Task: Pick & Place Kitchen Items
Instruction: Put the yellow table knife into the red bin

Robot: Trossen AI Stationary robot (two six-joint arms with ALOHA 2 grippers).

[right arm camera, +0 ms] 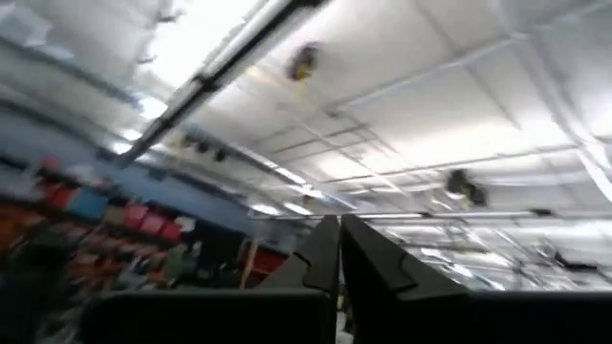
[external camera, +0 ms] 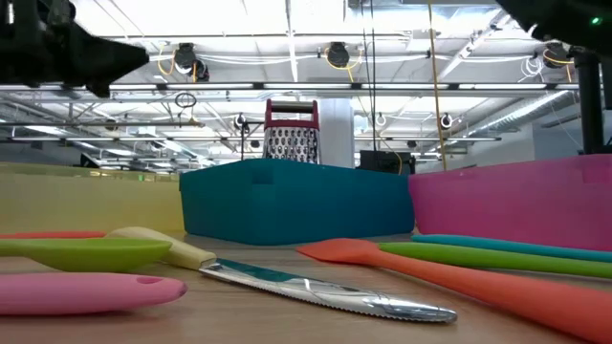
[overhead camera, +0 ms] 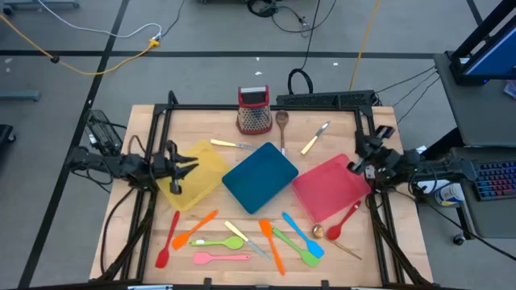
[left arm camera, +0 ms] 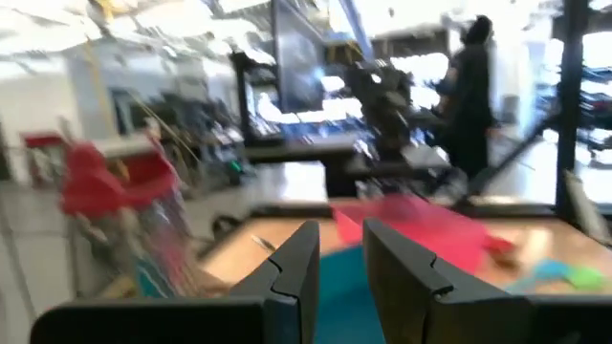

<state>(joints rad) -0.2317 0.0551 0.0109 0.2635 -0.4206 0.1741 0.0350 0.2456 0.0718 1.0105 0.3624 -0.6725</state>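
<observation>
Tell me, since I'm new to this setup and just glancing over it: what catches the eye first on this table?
Three bright trays run across the middle of the table: a yellow tray on the left, a teal tray in the centre and a red tray on the right. In front of them lies a scatter of colourful utensils, among them an orange spatula and a pink spatula. A red-topped grater stands at the far edge.

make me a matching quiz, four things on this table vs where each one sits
Things:
1. grater
2. teal tray
3. yellow tray
4. red tray

Places:
A. under the left claw
B. middle of the table
C. far edge, behind the trays
D. by the right claw

Pairs: 1-C, 2-B, 3-A, 4-D
</observation>
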